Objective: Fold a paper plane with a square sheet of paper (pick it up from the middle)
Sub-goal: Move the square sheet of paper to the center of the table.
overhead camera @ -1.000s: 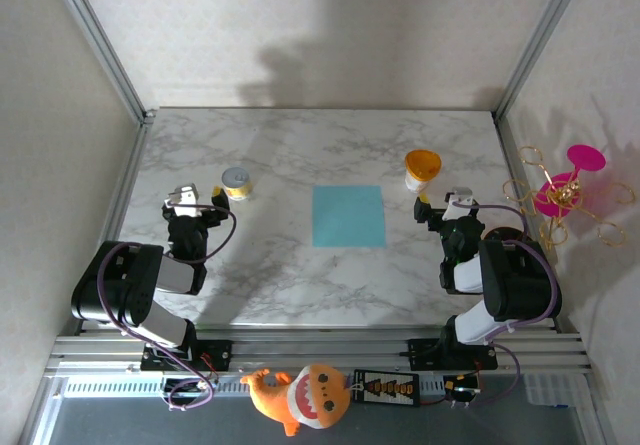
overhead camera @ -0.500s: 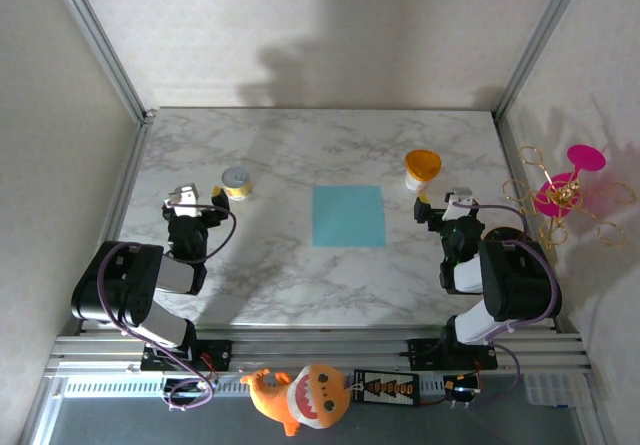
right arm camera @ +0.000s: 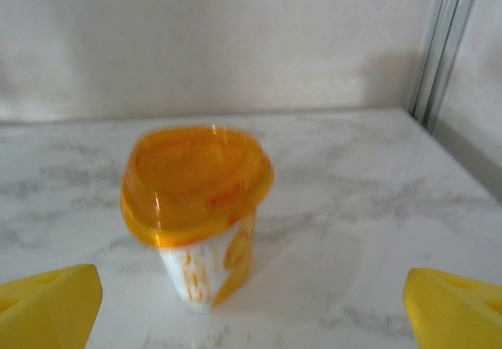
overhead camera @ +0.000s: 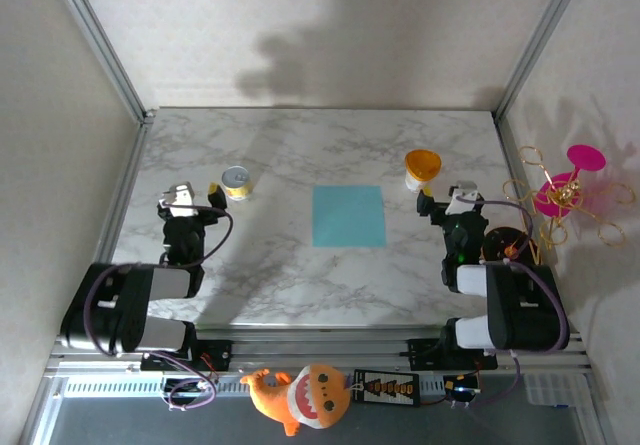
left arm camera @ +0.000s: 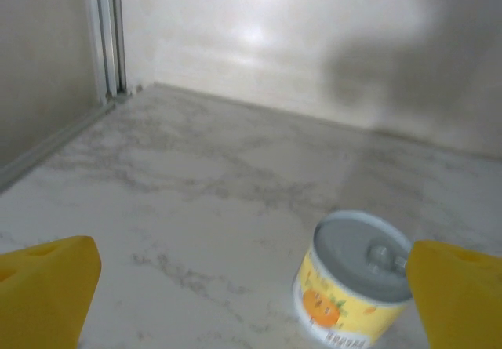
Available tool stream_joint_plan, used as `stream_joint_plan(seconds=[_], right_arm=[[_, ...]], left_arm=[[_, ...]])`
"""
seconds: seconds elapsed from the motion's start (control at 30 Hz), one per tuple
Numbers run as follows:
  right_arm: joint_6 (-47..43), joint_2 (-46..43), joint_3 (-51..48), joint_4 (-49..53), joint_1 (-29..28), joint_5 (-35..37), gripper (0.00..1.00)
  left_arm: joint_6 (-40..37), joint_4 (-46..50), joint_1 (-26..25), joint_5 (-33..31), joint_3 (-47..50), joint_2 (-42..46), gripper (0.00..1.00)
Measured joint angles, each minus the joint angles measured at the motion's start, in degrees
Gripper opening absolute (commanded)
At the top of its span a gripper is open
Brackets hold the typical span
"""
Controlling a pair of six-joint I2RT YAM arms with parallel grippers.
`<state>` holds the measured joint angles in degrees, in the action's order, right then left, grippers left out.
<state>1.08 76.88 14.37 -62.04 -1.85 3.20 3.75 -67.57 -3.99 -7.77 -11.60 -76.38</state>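
The square sheet of paper (overhead camera: 348, 215), teal-blue, lies flat and unfolded at the middle of the marble table (overhead camera: 300, 145). The paper plane is out of view. My left gripper (overhead camera: 190, 195) stands open at the left, well apart from the sheet. In the left wrist view its yellow fingertips (left arm camera: 47, 286) sit wide apart, and the left gripper (left arm camera: 255, 306) has nothing between them. My right gripper (overhead camera: 447, 198) stands open at the right, also apart from the sheet. The right gripper (right arm camera: 251, 314) is empty in its wrist view.
A small yellow can (overhead camera: 236, 182) (left arm camera: 357, 282) stands just ahead and right of the left gripper. An orange-lidded cup (overhead camera: 421, 169) (right arm camera: 196, 208) stands ahead of the right gripper. Metal frame posts (overhead camera: 100, 45) and walls bound the table. A pink wire ornament (overhead camera: 565, 193) hangs outside at the right.
Both arms have shifted their posture, with the elbows dropping toward the near edge. The grippers stay open near the same spots. The sheet has not moved.
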Motion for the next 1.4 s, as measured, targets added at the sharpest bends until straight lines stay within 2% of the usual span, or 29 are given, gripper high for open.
stream_joint_plan(seconds=[0.2, 0.33, 0.47, 0.67, 0.77, 1.0, 1.1, 1.4], right_arm=[[6.80, -5.95, 11.23, 18.56, -2.56, 1.90, 0.99], [14.60, -4.94, 22.49, 36.15, -3.93, 1.53, 0.99], [20.55, -3.56, 28.04, 47.98, -6.56, -3.58, 0.99], [27.43, 0.00, 29.59, 59.67, -14.03, -9.97, 0.96], [30.01, 1.05, 29.59, 64.00, -17.40, -9.05, 0.97], [33.53, 0.13, 29.62, 66.64, -18.53, -3.74, 0.97], [34.51, 0.50, 29.92, 67.52, -20.68, -1.51, 0.97], [35.67, 9.14, 35.78, 69.13, -29.51, 2.71, 0.97]], left_arm=[[5.40, 11.13, -0.09, -1.29, -3.50, 13.11, 0.99], [12.85, 24.92, -0.22, -0.96, -10.36, 17.70, 0.99], [19.12, 36.46, -0.20, 4.17, -17.66, 18.14, 0.99], [24.48, 44.39, -0.98, 16.02, -20.37, 15.91, 0.99], [25.86, 46.71, -1.88, 18.71, -20.57, 14.62, 0.99], [26.51, 49.31, -3.45, 20.00, -22.12, 12.96, 0.99], [26.51, 49.55, -4.17, 19.98, -22.73, 12.26, 0.99], [26.53, 50.34, -6.60, 19.85, -23.37, 9.57, 0.99]])
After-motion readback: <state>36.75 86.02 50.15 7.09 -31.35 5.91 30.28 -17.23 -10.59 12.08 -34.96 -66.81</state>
